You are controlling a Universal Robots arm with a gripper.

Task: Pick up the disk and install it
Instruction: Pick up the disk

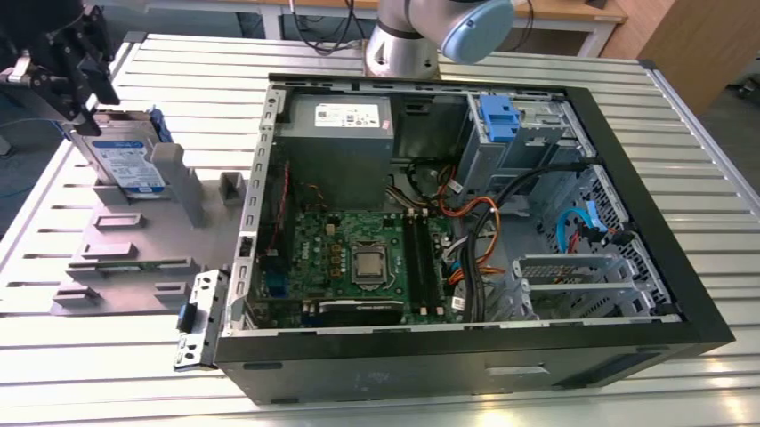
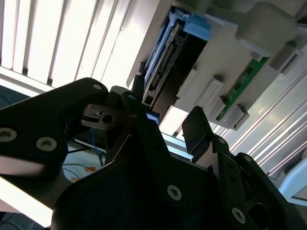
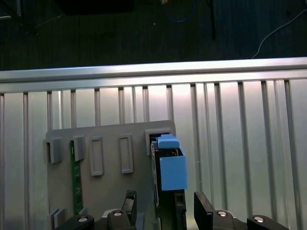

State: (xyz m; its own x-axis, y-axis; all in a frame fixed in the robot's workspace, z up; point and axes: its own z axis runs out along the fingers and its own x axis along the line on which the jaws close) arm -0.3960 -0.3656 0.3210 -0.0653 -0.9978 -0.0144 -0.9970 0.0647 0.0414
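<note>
Your gripper (image 3: 166, 205) hangs with its fingers (image 3: 205, 211) spread, one on each side of the disk (image 3: 169, 184), with gaps showing on both sides. The disk stands on edge in a slot of the grey holder (image 3: 110, 139) on the table (image 3: 230, 143), and blue plastic frames it. The first wrist view gives you its top edge, while the exterior view shows its silver face and white-and-blue label (image 1: 128, 169). Bare slats lie beside the holder. The open computer case (image 1: 475, 222) sits close beside the holder, toward the exterior view's right.
</note>
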